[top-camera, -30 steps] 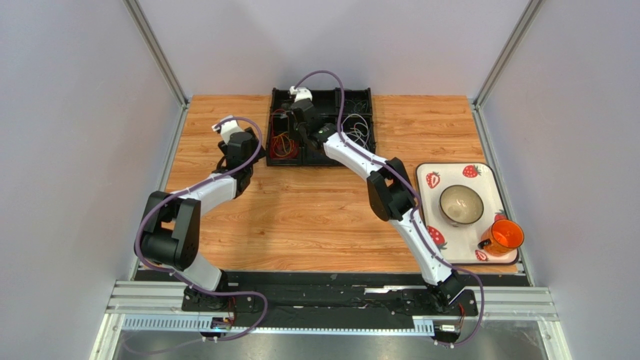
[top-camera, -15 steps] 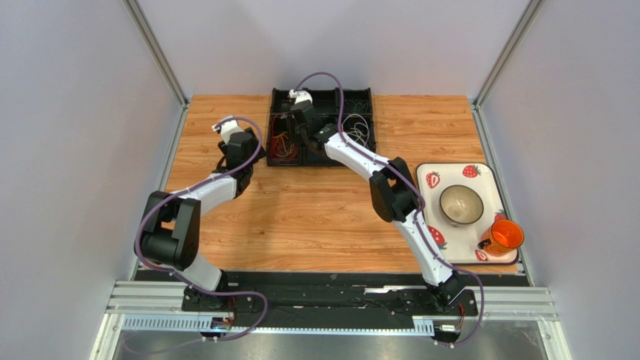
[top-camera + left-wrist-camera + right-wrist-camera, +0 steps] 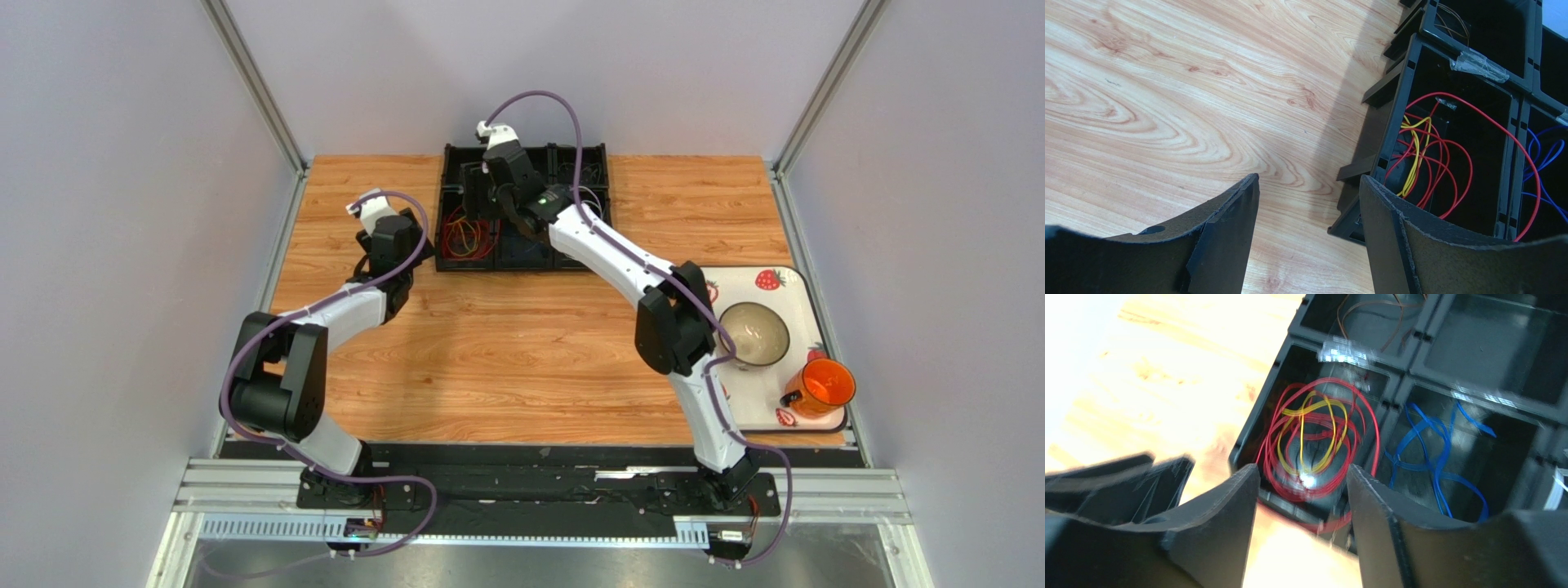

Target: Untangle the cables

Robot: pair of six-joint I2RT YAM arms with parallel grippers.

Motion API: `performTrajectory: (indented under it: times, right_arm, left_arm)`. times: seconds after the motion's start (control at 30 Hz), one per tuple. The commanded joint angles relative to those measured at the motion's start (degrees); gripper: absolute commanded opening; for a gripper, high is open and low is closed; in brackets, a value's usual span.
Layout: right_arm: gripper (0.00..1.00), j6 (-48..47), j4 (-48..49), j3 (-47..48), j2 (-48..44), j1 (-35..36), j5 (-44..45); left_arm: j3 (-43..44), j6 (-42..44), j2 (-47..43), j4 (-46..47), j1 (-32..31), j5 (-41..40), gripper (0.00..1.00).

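Note:
A black compartment tray (image 3: 594, 157) stands at the back of the table and holds the cables. Red and yellow cables (image 3: 1315, 435) lie coiled together in its front left compartment, also seen from the left wrist (image 3: 1425, 162). Blue cables (image 3: 1438, 447) fill the compartment to their right, and a brown one (image 3: 1364, 312) lies behind. My right gripper (image 3: 1303, 471) hangs open above the red and yellow coil, with nothing between its fingers. My left gripper (image 3: 1309, 184) is open over bare wood just left of the tray, holding nothing.
A strawberry-print tray (image 3: 785, 284) at the right edge holds a grey bowl (image 3: 752, 333) and an orange cup (image 3: 824, 386). Grey walls close in the table at both sides and the back. Bare wood (image 3: 515, 355) stretches in front of the compartment tray.
My right gripper has opened from shut and lifted up away from the compartment tray. The left arm has not moved.

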Motion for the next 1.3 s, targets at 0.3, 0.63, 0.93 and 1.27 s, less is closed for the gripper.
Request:
performTrajectory:
  times: [0.3,0.63,0.93,1.27]
  right_arm:
    - [0.69,-2.91,1.40,-2.55,-9.54,1.13,2.59]
    - [0.68,2.45,7.67,-38.33,-30.47,1.30,13.06]
    - [0.70,4.73,8.46,-56.17,-40.69,1.48,12.97]
    - [0.77,11.76,26.81,-76.84,-52.56,3.68,15.43]
  left_arm:
    - [-0.17,0.32,-1.12,2.67,0.22,0.61,0.70]
    - [-4.65,1.20,-5.68,6.01,-0.48,3.86,0.73]
    - [-4.22,5.94,-20.09,-6.98,-5.84,3.95,0.78]
    - [-9.31,5.25,-38.80,-24.30,-6.28,-3.51,0.71]
